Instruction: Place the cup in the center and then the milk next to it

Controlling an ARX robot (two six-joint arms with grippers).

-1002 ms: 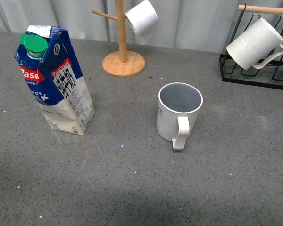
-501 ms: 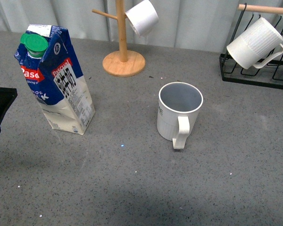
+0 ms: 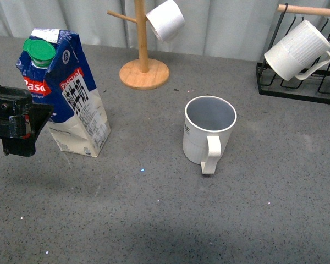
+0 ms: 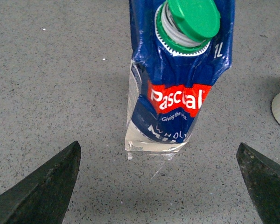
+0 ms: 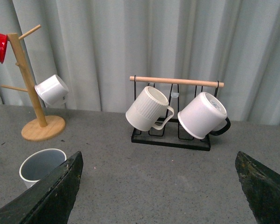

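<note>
Left gripper (image 4: 158, 145) further in at the left edge of the desk (image 3: 154, 220), already partly visible a second ago. Jaws wide apart, milk (image 3: 66, 93) lined up ahead between them, not yet touched. Milk upright near left edge. Cup (image 3: 209, 135) upright about desk centre, handle toward robot. First step reads done, milk pickup starting. Right gripper (image 5: 158, 154): jaws apart, empty, outside front view. Cup lettering mostly turned away; gripper covers part of carton logo.
</note>
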